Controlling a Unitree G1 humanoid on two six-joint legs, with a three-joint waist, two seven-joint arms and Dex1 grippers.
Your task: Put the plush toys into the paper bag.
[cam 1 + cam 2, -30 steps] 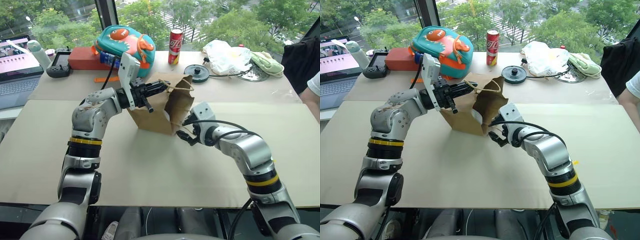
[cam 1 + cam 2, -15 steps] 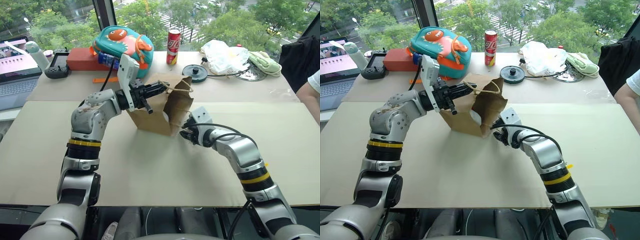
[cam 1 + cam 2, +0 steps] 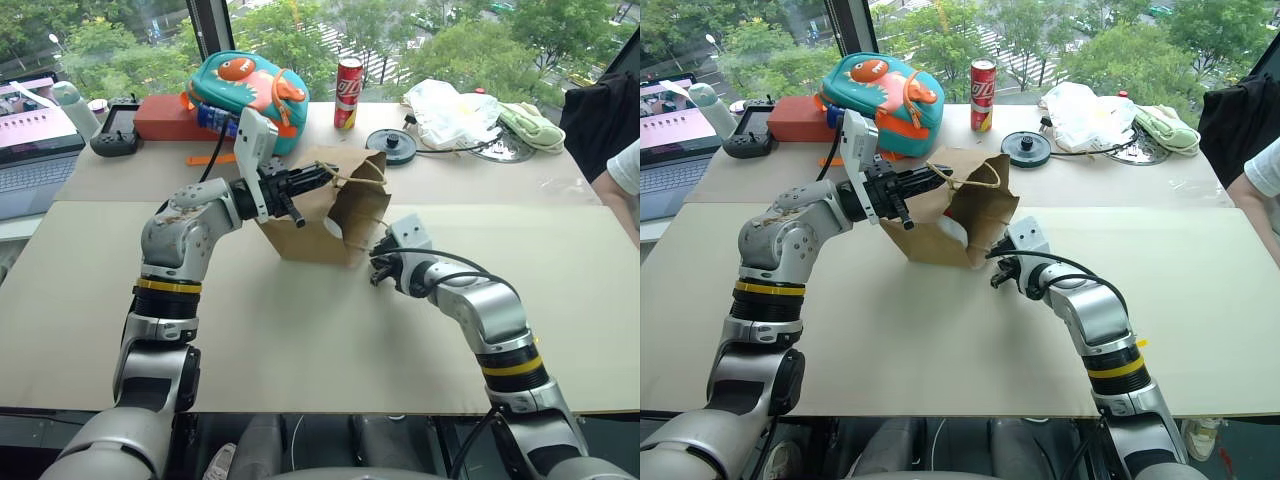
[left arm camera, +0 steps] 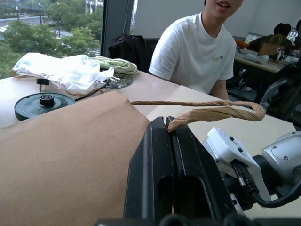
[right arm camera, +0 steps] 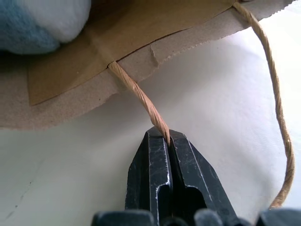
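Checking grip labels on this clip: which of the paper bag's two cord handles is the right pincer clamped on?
The lower handle, trailing from the paper bag's mouth edge onto the tabletop; the right pincer is shut on it. The upper handle is in the left pincer.

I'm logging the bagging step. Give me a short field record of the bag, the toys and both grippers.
paper bag: on its side, mouth toward the right gripper
upper handle: pinched by the left gripper
lower handle: pinched by the right gripper
grey-blue plush toy: inside the bag mouth
red plush toy: partly visible inside
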